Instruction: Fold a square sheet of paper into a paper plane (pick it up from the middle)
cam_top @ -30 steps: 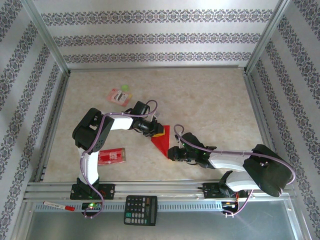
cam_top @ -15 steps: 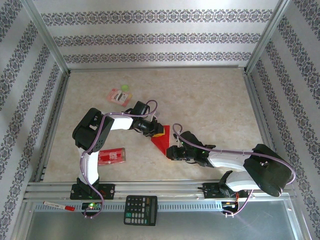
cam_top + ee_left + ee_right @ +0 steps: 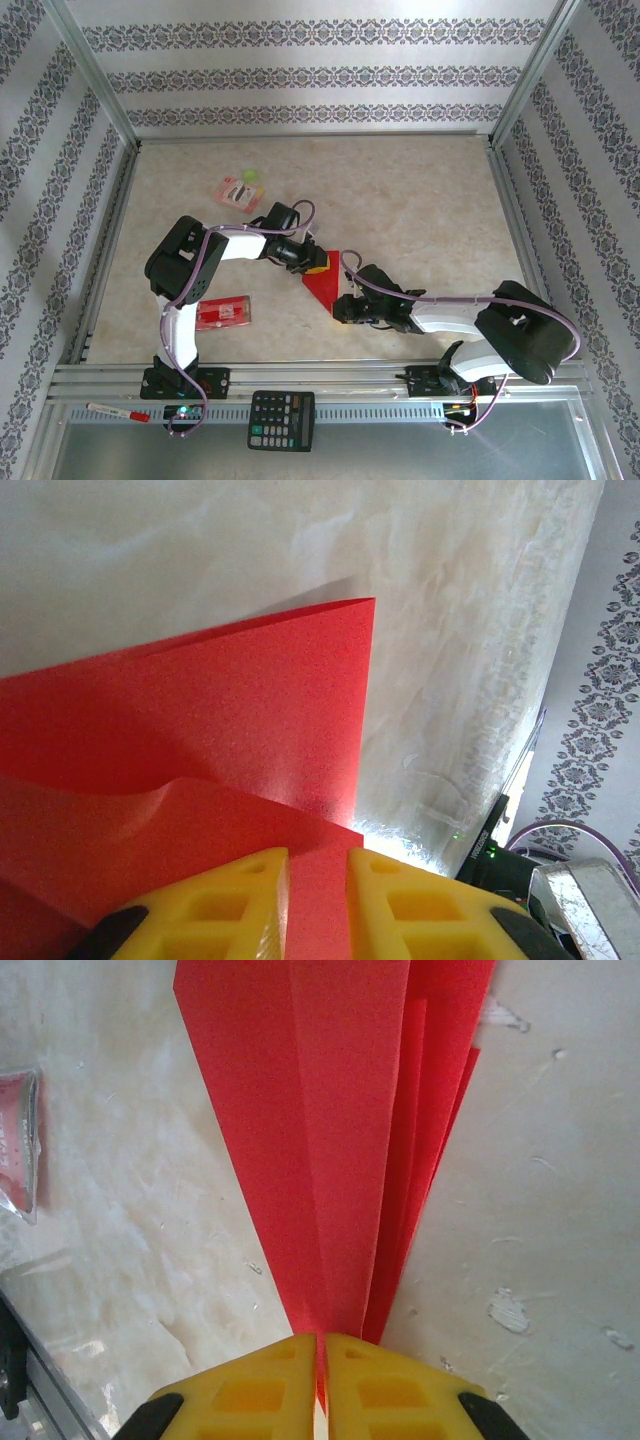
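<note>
Beige tabletop (image 3: 420,220), patterned walls. Paper (image 3: 322,285) mid-table between arms, folded into narrow dart. Left gripper (image 3: 318,865) resting part open on wide end, likely as anchor. Right gripper (image 3: 320,1345) pinched tight on pointed tip, probably to hold layers stacked along crease.

Lab-style robot test cell: aluminium-profile frame (image 3: 104,88), patterned wallpaper panels (image 3: 320,60), marble-look bench (image 3: 430,200), two arm bases (image 3: 180,382) bolted to front rail (image 3: 330,378).
</note>
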